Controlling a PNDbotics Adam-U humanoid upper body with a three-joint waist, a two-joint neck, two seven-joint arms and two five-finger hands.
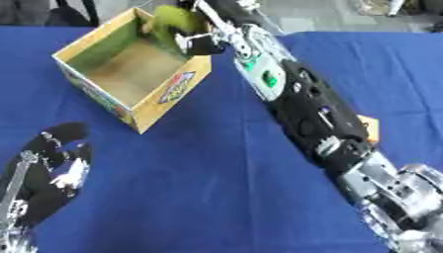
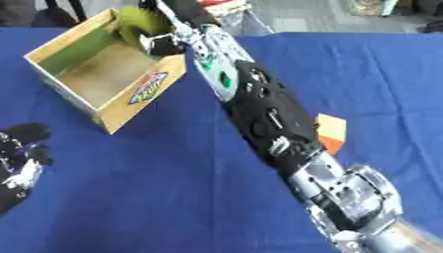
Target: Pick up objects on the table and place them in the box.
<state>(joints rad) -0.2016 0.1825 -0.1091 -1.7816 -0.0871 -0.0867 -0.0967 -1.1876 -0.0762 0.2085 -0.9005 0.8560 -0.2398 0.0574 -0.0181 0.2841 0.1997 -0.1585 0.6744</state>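
An open cardboard box (image 1: 173, 91) stands at the far left of the blue table, and its floor shows bare. My right arm stretches from the lower right up to the box's far right corner. There my right hand (image 1: 204, 44) is curled on a blurred yellow-green object (image 1: 176, 22), held over that corner above the rim. A small orange and cream block (image 2: 332, 132) lies on the cloth beside my right forearm, partly hidden by it. My left hand (image 1: 48, 168) hovers at the lower left with its fingers relaxed, holding nothing.
The blue cloth (image 1: 216, 188) covers the table between the box and the near edge. Grey floor and dark shapes lie beyond the table's far edge.
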